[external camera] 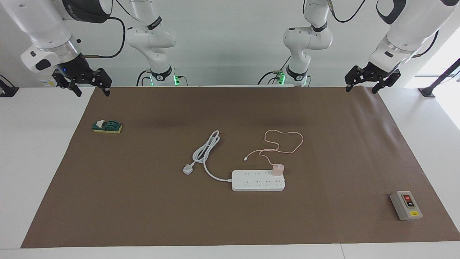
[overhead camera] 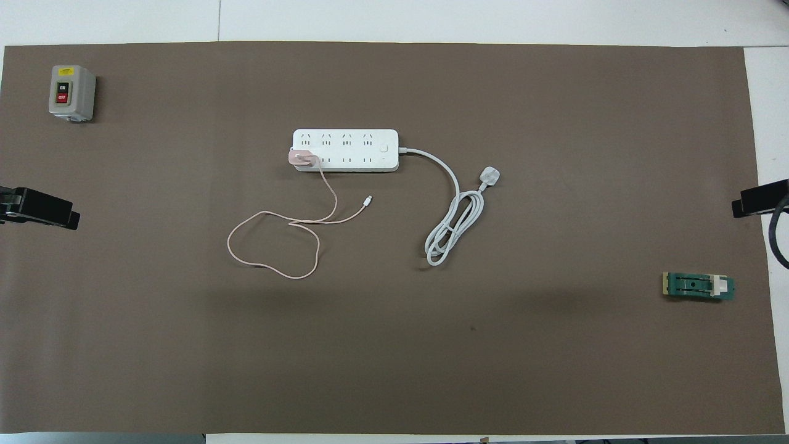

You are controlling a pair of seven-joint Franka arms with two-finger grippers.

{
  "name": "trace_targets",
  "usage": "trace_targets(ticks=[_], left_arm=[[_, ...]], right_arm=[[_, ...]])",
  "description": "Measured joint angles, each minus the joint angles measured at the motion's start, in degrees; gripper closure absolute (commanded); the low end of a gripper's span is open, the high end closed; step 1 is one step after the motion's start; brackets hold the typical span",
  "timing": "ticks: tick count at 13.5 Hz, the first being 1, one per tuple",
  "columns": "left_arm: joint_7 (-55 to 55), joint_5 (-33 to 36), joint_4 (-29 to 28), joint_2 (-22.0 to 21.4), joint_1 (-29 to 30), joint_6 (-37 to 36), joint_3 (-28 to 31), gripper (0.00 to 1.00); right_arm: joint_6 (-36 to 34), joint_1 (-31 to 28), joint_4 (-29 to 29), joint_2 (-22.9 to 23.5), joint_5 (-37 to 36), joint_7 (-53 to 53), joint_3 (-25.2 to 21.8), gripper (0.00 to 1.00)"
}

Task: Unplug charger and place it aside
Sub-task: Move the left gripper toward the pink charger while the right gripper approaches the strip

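Right now the charger (external camera: 277, 169) sits plugged into the white power strip (external camera: 258, 180), at the end of the strip toward the left arm's end of the table, on the row of sockets nearer the robots. Its thin pink cable (external camera: 284, 142) runs from the cube toward the robots and lies in a loose loop on the brown mat (external camera: 143, 201), with the small connector tip resting on the mat just beside the loop.

From the strip's other end a thick white cord (external camera: 206, 151) curls into a bundle, ending in a white plug (external camera: 188, 168) lying flat on the mat.

Both arms wait. The left gripper (external camera: 372, 81) hangs over the mat's edge at the left arm's end of the table, its fingers spread apart and pinching nothing. The right gripper (external camera: 88, 84) hangs over the edge of the mat at the right arm's end, fingers likewise spread and empty.

A grey switch box (external camera: 406, 205) with a red and a black button lies far from the robots toward the left arm's end. A small green and yellow block (external camera: 107, 126) rests toward the right arm's end, closer to the robots.
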Motion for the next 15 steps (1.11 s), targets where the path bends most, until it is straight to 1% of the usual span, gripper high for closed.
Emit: trace_targets(ticks=[6,8,9,12,14,15], left_arm=[[-0.1,0.0,0.0,0.0,0.0,-0.3,0.0,0.00],[-2.9,0.0,0.0,0.0,-0.3,-0.3,-0.1,0.00],[-8.0,0.0,0.0,0.0,-0.9,0.1,-0.2,0.00],[-31.3,0.0,-0.3,0.6,-4.0,3.9,-0.5,0.00],[-49.6,-0.1,-0.7,3.2,-7.3,7.3,-0.7,0.00],[-57.5,-0.2,-0.9,4.8,-8.8,9.6,-0.8,0.00]], right_arm=[[0.0,0.0,0.0,0.0,0.0,0.0,0.0,0.00],[0.0,0.0,0.0,-0.2,0.0,0.0,0.0,0.00],[0.0,0.0,0.0,-0.4,0.0,0.0,0.0,0.00],[-0.2,0.1,-0.2,-0.8,0.8,1.3,0.0,0.00],[-0.3,0.8,-2.0,-0.6,2.5,8.1,0.4,0.00],[-0.3,1.2,-3.4,-0.3,5.5,12.9,0.5,0.00]])
